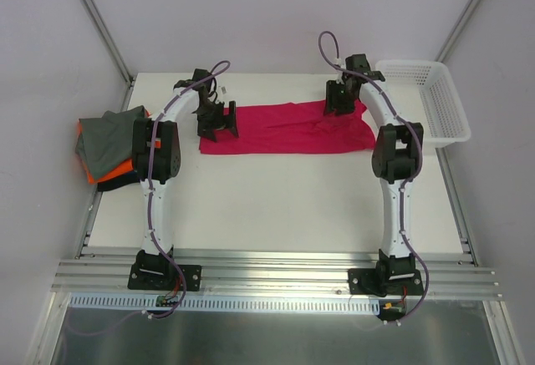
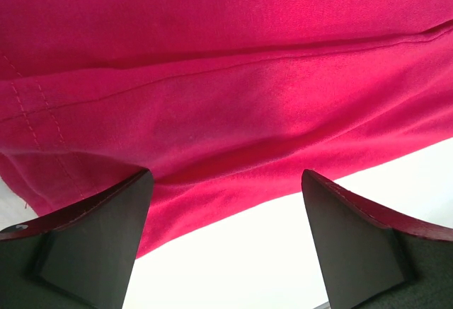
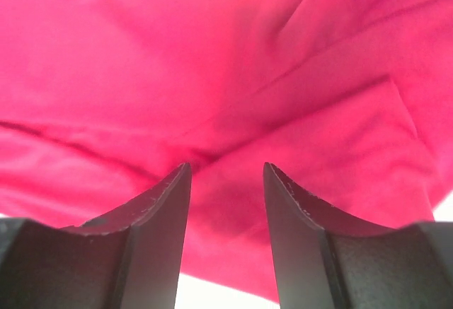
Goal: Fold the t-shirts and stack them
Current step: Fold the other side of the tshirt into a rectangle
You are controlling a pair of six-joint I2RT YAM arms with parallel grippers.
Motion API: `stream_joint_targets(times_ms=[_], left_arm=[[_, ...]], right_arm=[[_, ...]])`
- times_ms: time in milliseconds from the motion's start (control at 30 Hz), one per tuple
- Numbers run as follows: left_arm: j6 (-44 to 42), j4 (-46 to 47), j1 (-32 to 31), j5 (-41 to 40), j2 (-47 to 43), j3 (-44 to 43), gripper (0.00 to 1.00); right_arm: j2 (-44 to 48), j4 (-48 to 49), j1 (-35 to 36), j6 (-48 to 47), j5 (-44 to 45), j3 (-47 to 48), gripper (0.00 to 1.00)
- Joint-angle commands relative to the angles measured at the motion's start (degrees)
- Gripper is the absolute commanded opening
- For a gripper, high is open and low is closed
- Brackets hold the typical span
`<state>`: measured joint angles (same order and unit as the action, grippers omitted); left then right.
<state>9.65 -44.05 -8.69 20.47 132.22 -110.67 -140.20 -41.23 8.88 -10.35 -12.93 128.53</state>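
Over the magenta t-shirt, I see left gripper fingers spread wide; right gripper fingers partly spread, possibly touching it.

No legible text or markings

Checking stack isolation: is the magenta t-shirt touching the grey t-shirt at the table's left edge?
Apart. Top view shows white table and the left arm between the magenta t-shirt and the grey t-shirt.
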Motion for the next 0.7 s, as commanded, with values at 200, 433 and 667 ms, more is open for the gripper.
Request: stream_joint_targets(times_ms=[200,433,667], left_arm=[[-0.3,-1.4,-0.2,-0.2,-1.5,0.5,0.88],[0.0,-1.1,-0.2,0.4,-1.6,0.4,0.88],[-0.1,-1.1,-0.2,0.2,-1.9,0.5,0.88]], right_arm=[[16.9,-2.9,-0.2,-0.6,-0.5,-7.0,0.49],[18.6,-4.2,0.0,1.1,-3.9,-15.0,0.49],[12.8,-5.2,0.0,1.6,-4.5,-15.1,0.48]])
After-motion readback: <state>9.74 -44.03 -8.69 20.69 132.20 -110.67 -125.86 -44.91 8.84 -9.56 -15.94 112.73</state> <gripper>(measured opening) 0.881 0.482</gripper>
